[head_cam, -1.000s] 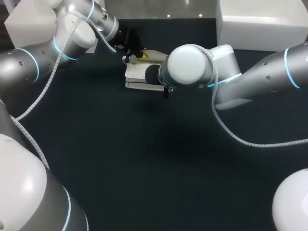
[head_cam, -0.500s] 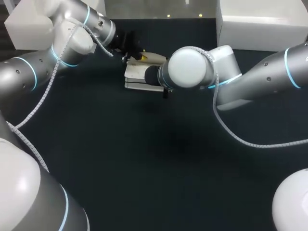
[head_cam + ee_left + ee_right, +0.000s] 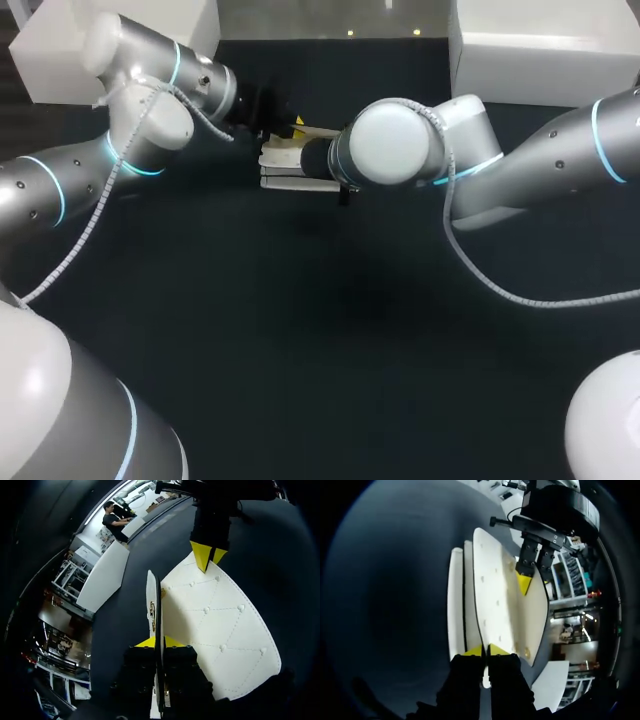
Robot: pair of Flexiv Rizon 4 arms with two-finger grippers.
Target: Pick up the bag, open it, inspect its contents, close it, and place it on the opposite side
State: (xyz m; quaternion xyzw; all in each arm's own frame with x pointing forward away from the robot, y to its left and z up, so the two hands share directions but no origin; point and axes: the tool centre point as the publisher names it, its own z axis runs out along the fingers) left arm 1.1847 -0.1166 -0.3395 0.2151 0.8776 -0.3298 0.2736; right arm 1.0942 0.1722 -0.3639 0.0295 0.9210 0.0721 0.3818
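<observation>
A white quilted bag (image 3: 285,168) lies at the back middle of the dark table (image 3: 300,330), with one arm at each end. In the left wrist view my left gripper (image 3: 157,643) is shut on a thin upright panel of the bag (image 3: 215,630) that bears a gold clasp (image 3: 152,614). Opposite it, my right gripper (image 3: 206,562) pinches the far edge of the broad quilted flap. The right wrist view shows the right gripper (image 3: 485,650) shut on an edge of the bag (image 3: 492,595), with my left gripper (image 3: 524,582) at the other end. From the head camera the right wrist hides its fingers.
A white box (image 3: 60,50) stands at the back left and a larger white box (image 3: 545,45) at the back right. Both arms crowd the back middle. Dark table surface stretches from the bag to the front edge.
My left arm has swung its elbow outward and its wrist slightly toward the front, and the top of the bag looks slightly lower. The right arm has stayed in place.
</observation>
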